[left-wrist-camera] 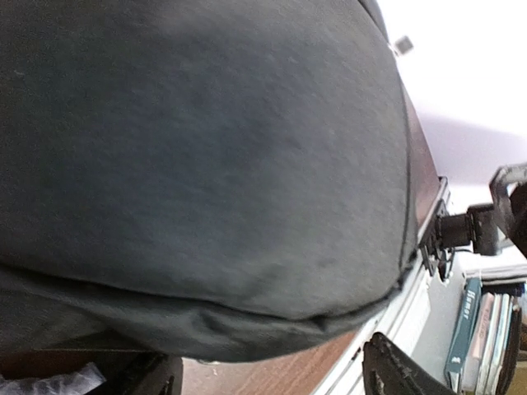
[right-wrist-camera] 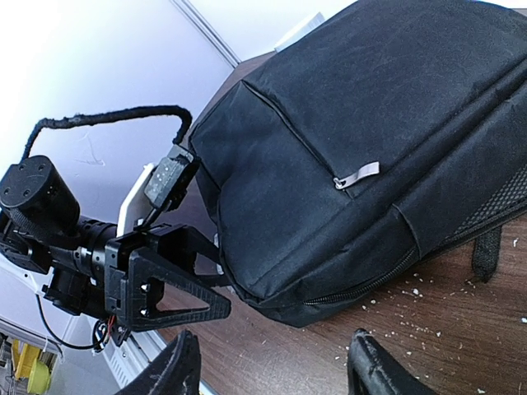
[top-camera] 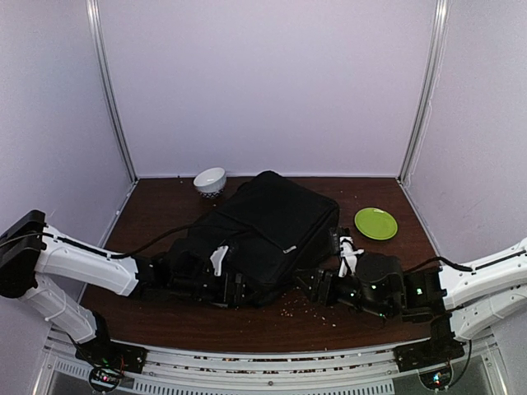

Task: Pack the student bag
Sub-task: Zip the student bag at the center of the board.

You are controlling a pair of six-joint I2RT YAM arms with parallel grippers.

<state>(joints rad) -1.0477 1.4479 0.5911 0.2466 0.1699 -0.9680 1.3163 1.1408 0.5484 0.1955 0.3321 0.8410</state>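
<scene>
The student bag (top-camera: 272, 224), a big black backpack, lies flat in the middle of the brown table. Its dark fabric fills the left wrist view (left-wrist-camera: 206, 148). The right wrist view shows its front pocket (right-wrist-camera: 346, 148), a grey zipper pull (right-wrist-camera: 358, 175) and a zipper along the lower seam. My left gripper (top-camera: 241, 290) is at the bag's near left corner, open, with the bag's edge just ahead of its fingertips (left-wrist-camera: 395, 370). My right gripper (top-camera: 305, 282) faces the near right corner, open, with only bare wood between its fingers (right-wrist-camera: 375, 366).
A white bowl (top-camera: 210, 179) stands at the back, left of the bag. A green plate (top-camera: 375, 223) lies to its right. Crumbs (top-camera: 317, 311) are scattered on the wood near the front edge. White walls close the back and sides.
</scene>
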